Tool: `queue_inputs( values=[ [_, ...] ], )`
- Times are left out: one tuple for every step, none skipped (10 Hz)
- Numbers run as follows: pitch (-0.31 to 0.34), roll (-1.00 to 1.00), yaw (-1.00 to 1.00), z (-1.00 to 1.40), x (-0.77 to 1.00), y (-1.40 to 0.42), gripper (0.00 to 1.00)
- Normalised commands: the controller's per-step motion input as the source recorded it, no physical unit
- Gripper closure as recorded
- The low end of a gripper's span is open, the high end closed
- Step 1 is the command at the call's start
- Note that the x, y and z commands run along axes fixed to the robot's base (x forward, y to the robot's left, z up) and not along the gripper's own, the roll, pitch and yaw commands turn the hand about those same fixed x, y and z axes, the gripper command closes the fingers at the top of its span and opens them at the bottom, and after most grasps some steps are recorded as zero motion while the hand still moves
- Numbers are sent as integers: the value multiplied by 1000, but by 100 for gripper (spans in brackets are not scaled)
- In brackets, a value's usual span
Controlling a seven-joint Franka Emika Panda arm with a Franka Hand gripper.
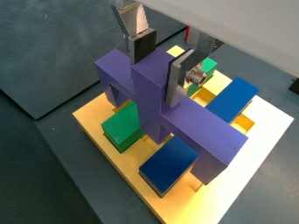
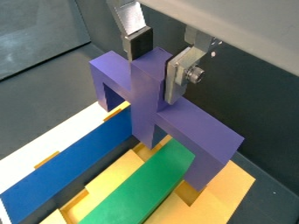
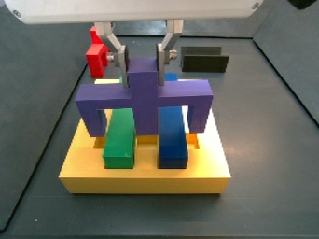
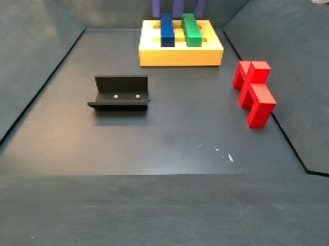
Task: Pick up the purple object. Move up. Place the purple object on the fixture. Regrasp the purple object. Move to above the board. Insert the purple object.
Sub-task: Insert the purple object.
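Sitting under me, the yellow board (image 3: 144,170) carries a green bar (image 3: 119,140) and a blue bar (image 3: 173,142) lying side by side. Above it the purple object (image 3: 145,97) stands prongs-down, straddling both bars, outer prongs at the slots. My gripper (image 3: 141,54) clamps its middle stem; the fixture (image 4: 119,94) stands well apart.

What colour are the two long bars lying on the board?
One green bar, one blue bar, clearest in a side view.
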Motion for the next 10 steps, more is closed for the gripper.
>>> queue_inputs(
  values=[
    [0, 0, 0, -120, 109, -6, 100],
    [0, 0, 0, -111, 263, 0, 100],
    [0, 0, 0, -106, 240, 0, 100],
    [0, 0, 0, -77, 180, 11, 100],
    [0, 0, 0, -149, 0, 37, 100],
    [0, -3, 0, -11, -177, 46, 100],
    [0, -74, 0, 71, -83, 29, 100],
    [0, -126, 0, 191, -37, 26, 100],
    [0, -103, 0, 69, 0, 0, 100],
    [-1, -46, 0, 0, -11, 0, 100]
  ],
)
